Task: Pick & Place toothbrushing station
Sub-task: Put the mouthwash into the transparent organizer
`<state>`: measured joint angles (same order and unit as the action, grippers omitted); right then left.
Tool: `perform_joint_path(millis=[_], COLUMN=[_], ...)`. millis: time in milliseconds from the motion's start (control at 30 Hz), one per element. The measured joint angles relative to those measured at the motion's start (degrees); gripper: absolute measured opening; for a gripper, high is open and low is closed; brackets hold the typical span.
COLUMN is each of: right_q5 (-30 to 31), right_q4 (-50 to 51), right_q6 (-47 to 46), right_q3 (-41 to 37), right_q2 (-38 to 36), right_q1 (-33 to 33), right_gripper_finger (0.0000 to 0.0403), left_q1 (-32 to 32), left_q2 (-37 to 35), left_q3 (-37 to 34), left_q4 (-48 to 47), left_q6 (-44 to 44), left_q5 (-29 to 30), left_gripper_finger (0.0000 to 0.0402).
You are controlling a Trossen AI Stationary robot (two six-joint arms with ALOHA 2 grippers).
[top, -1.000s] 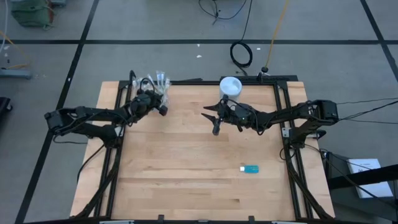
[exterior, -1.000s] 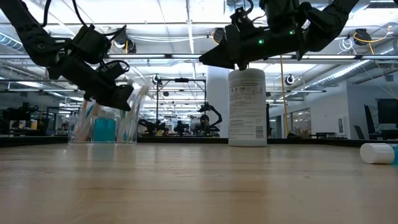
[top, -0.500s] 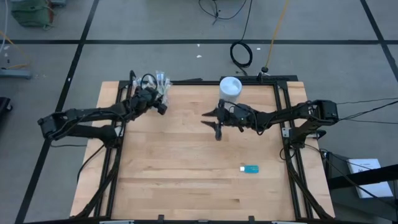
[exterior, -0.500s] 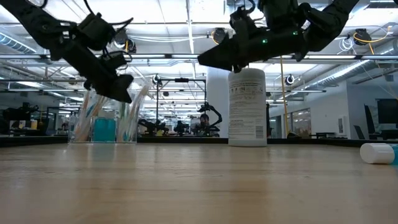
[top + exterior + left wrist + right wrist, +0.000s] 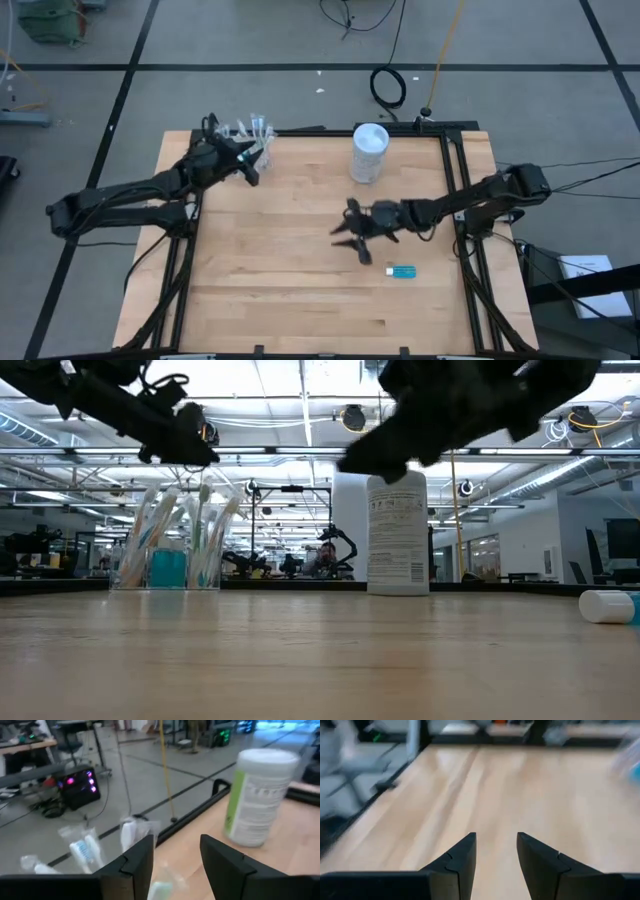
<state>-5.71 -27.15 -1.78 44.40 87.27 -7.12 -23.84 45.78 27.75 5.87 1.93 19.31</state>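
Clear cup point(image 5: 168, 565) holds upright toothbrushes point(image 5: 215, 530); toothpaste tube point(image 5: 401, 271) lies apart.

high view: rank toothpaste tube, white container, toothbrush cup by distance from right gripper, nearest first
1. Toothpaste tube: just beside the right gripper, toward the table's near edge.
2. White container: at the far edge.
3. Toothbrush cup: far-left corner, by the left gripper.

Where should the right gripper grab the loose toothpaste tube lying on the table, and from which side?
Across its middle, from straight above. The tube lies flat and alone on bare wood near the table's right edge, long axis left to right in the high view, so the fingers should close across its narrow width. The right gripper is open and close by.
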Motion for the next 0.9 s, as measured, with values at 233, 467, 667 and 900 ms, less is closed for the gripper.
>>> perform_joint_path(millis=[233,467,667,900], right_q5=[2.2,2.8,5.6,9.0], right_q4=[34.4,55.4,57.8,56.1], right_q6=[-14.9,-36.5,-44.2,-43.9], right_q3=[0.0,0.0,0.0,0.0], right_q2=[-6.3,-11.9,-12.2,-10.7], right_q1=[-9.6,-17.6,-22.7,-25.9], right_gripper_finger=[0.0132,0.0132,0.0133,0.0164], left_q1=[1.5,2.5,4.0,5.2], left_q2=[-1.3,-1.2,-1.2,-1.2], left_q3=[0.0,0.0,0.0,0.0], left_q4=[0.8,3.0,5.7,6.3], left_q6=[-0.8,-3.0,-2.9,-0.6], left_q5=[-11.4,-20.8,-20.8,-20.8], left_gripper_finger=[0.0168,0.0168,0.0168,0.0168])
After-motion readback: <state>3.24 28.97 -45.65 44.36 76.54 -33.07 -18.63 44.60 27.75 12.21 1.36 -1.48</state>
